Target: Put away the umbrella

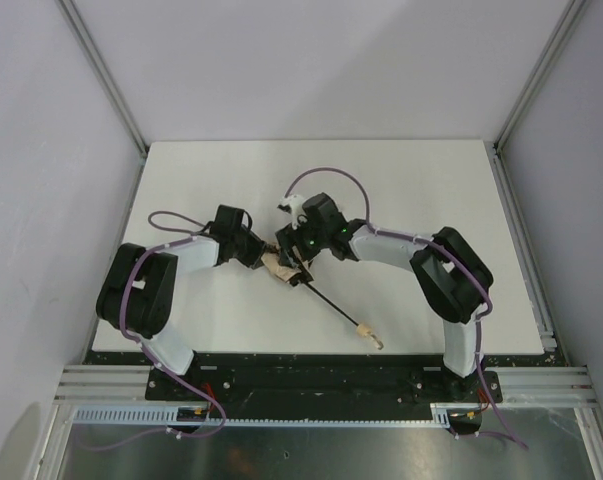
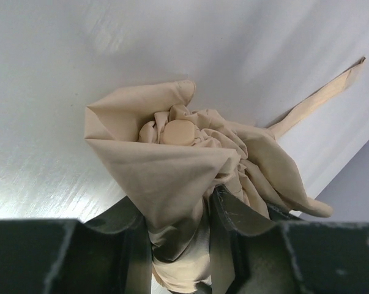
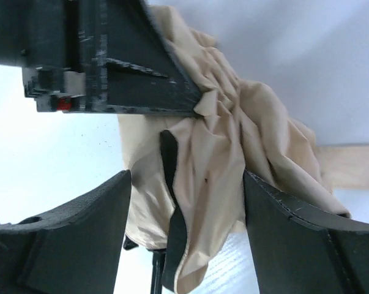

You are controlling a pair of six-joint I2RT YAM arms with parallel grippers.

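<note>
One compact umbrella [image 1: 284,266] is seen lying on the white desk [image 1: 431,200], near its middle and between the two arms. Its tan-beige canopy [image 2: 172,165] is a soft, matte cloth. It is crumpled into loose folds and pleats around a small round cap [image 2: 179,131] of the same colour. A flat closure strap [image 2: 322,98] of the same cloth is stretched away from the bundle across the desk. A thin, straight black shaft [image 1: 331,304] is run out from the bundle toward the near edge of the desk. It is ended by a small pale tan knob handle [image 1: 363,327] with a loop strap [image 1: 378,342].

The lower folds of the canopy are pinched by the left claw [image 2: 175,214], whose dark, scuffed fingers [image 2: 239,226] are clenched on the cloth from both sides. The right claw [image 3: 185,184] is released. Its broad black fingers [image 3: 294,239] are held wide apart on either side of the gathered cloth, and a narrow black strip [image 3: 170,184] is seen between them. Part of the left claw is seen across the top of the right wrist view, where it is pressed against the folds and some of the canopy is hidden by it.

Pale walls with aluminium frame posts [image 1: 101,70] are set around the desk, and purple cables [image 1: 331,172] are looped over both arms.
</note>
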